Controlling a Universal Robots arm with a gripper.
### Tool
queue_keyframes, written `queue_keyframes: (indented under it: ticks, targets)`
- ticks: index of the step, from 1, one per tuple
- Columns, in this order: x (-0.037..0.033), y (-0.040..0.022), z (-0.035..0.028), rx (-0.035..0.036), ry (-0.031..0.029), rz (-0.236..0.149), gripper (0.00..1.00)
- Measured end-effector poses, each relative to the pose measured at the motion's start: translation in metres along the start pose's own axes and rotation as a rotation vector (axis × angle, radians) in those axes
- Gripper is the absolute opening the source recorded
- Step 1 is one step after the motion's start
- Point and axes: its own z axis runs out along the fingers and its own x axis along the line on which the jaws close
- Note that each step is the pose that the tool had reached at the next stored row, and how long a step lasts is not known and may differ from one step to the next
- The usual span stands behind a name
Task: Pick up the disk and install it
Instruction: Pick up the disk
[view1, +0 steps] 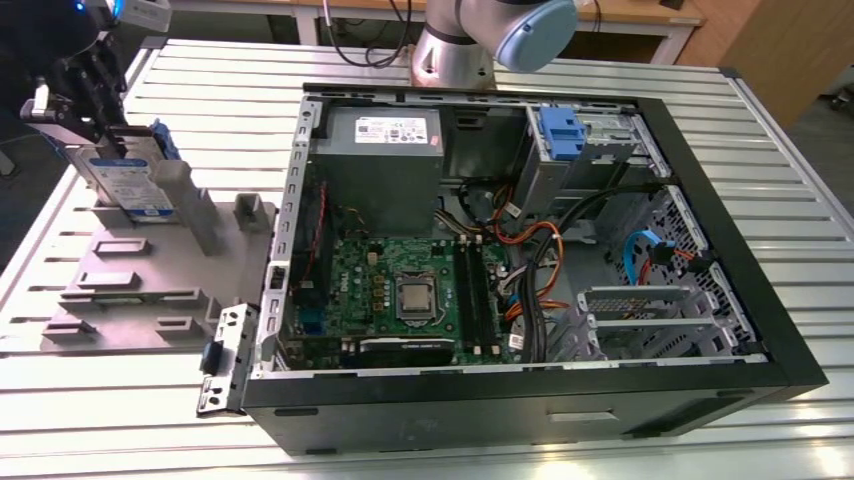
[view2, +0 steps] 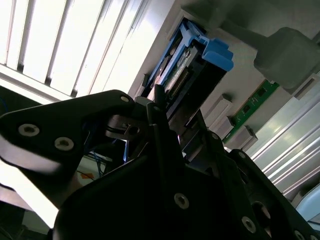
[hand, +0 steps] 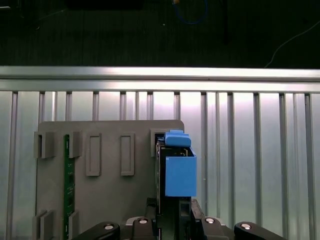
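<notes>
The disk (view1: 127, 182), silver-grey with a blue-and-white label and blue side rails, stands on edge in a slot of the grey holder plate (view1: 134, 290) at the exterior view's left. My gripper (view1: 110, 135) comes down on its upper end. In the first wrist view the disk (hand: 180, 175) sits between my two fingers, which press against both of its sides at the gripper (hand: 175, 206). In the second wrist view the disk (view2: 200, 60) extends away from the black gripper (view2: 175, 125). It still rests in the holder.
An open computer case (view1: 787, 330) lies to the exterior view's right, with a power-supply box (view1: 380, 150), a motherboard (view1: 400, 290) and a drive cage with a blue tab (view1: 558, 130). A green memory stick (hand: 68, 190) stands in the holder. The slatted metal table (view1: 120, 410) carries everything.
</notes>
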Motion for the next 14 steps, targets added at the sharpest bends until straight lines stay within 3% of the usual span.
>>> queue_keyframes:
  ticks: [6,11,14]
  targets:
    - [0.0,0.0,-0.0001,0.0002,-0.0001,0.001,0.35]
    - [-0.0003,0.0003,-0.0085,0.0002,-0.0001,0.001,0.35]
    - [-0.0003,0.0004,-0.009,0.0004,-0.0002,0.001,0.35]
